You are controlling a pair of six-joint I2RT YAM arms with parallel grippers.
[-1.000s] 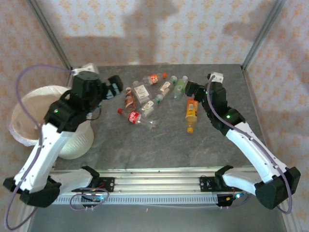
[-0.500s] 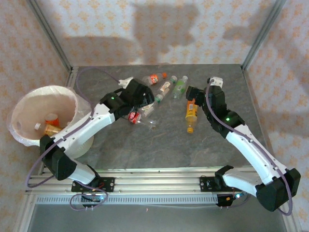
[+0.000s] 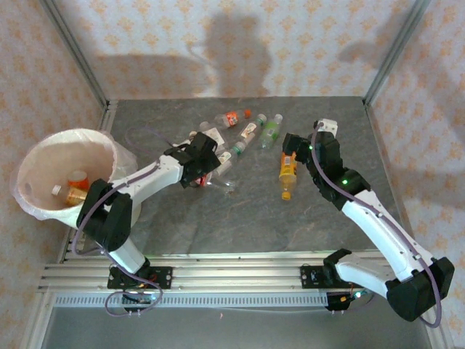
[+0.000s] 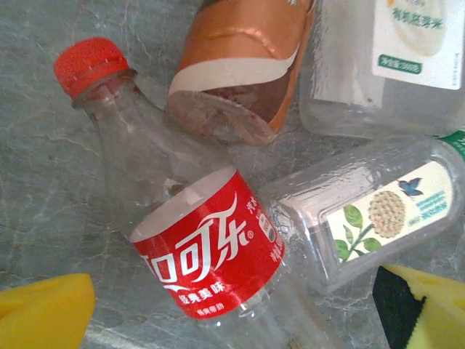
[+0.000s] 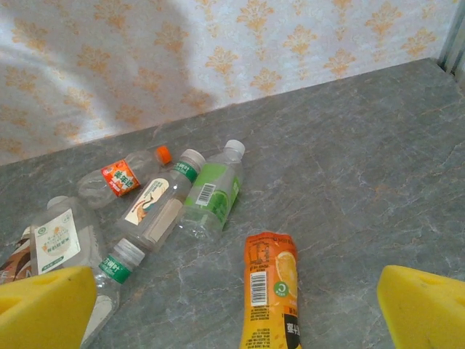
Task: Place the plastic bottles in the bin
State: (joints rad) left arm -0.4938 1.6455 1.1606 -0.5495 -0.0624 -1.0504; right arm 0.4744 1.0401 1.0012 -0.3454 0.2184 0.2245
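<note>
Plastic bottles lie in a loose pile at the middle of the grey table [image 3: 240, 211]. My left gripper [image 4: 232, 320] is open and low over a clear red-label cola bottle [image 4: 207, 262] with a red cap; its yellow fingertips [image 4: 43, 313] stand either side of the body. In the top view the left gripper [image 3: 200, 169] covers the cap end of that bottle. Beside it lie a brown-orange label bottle [image 4: 240, 65] and a flower-label bottle [image 4: 370, 218]. My right gripper [image 3: 290, 145] is open above an orange juice bottle [image 5: 270, 291], not touching it. The bin [image 3: 43, 145] stands at the far left.
Inside the bin lie two bottles [image 3: 76, 187]. Further bottles lie beyond the right gripper: a green-label one [image 5: 214, 193], a bird-label one [image 5: 156, 203], an orange-cap one [image 5: 120, 178] and a white-label one [image 5: 58, 240]. A patterned wall and metal posts bound the table.
The left arm has come down over the red-label bottle, jaws still open. The right arm has barely moved.
</note>
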